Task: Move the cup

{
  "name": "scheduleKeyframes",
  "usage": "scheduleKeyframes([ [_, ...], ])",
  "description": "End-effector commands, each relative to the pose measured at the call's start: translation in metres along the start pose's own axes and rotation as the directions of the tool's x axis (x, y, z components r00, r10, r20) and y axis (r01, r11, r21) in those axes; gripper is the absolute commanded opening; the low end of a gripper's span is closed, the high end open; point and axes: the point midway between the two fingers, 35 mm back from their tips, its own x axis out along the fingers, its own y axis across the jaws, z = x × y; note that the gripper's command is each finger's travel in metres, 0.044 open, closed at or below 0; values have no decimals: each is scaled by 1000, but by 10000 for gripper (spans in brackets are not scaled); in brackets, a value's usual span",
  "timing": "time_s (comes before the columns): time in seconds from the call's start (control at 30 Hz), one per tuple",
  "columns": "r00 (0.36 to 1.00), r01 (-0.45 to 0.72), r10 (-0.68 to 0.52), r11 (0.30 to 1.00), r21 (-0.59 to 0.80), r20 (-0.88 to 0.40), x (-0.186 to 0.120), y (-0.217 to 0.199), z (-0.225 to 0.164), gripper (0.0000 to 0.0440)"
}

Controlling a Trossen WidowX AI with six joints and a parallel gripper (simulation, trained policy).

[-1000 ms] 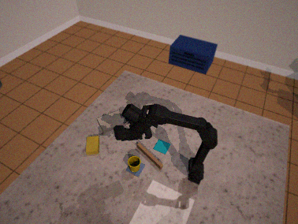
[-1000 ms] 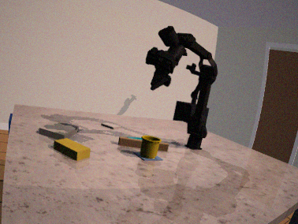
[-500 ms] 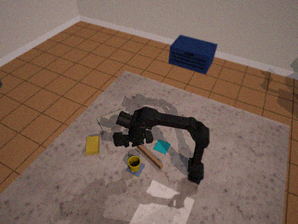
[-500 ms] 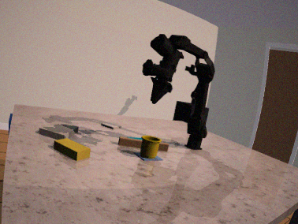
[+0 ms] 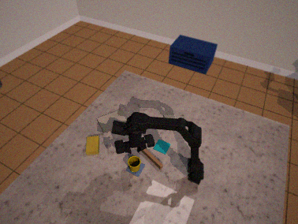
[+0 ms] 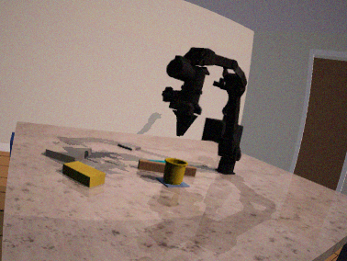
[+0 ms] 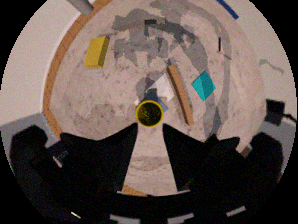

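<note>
Nearest in the exterior view, the yellow cup (image 5: 134, 168) (image 6: 174, 173) (image 7: 149, 103) stands upright on the blue pad (image 5: 137, 173) (image 6: 184, 185) (image 7: 163, 104), on the desk (image 5: 236, 158) (image 6: 115, 221) (image 7: 117, 92); its marbles cannot be made out clearly. Just behind lies the brown bar (image 5: 153, 158) (image 6: 149, 165) (image 7: 181, 95), between the cup and the teal pad (image 5: 162, 147) (image 6: 158, 161) (image 7: 204, 86), the probable destination. Above and beyond the cup hang the jaws, partly open, moderately narrow and holding nothing, carried by the black arm (image 5: 162, 123) (image 6: 234, 106). The step in hand is judged to be the approach: centre the jaws over the cup, open them enough to clear its rim, descend vertically, and close gently on the walls. The subsequent lift should be level and high enough to clear the bar, since a knock or tilt could spill the marbles.

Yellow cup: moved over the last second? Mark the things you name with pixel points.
No, the yellow cup (image 5: 134, 169) (image 6: 174, 171) (image 7: 150, 102) stays on the blue pad (image 5: 140, 170) (image 6: 184, 185) (image 7: 163, 106), beside the wooden bar (image 5: 153, 158) (image 6: 149, 165) (image 7: 181, 95).
</note>
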Motion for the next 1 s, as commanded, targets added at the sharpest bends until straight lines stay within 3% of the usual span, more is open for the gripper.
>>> scheduleKeyframes([
  [0.0,999,49,-49,999,9,-10,9,-4,-1,171],
  [0.47,983,180,-178,983,45,-38,52,-16,-7,194],
  [0.97,968,247,-245,969,32,-52,99,-26,-12,199],
])
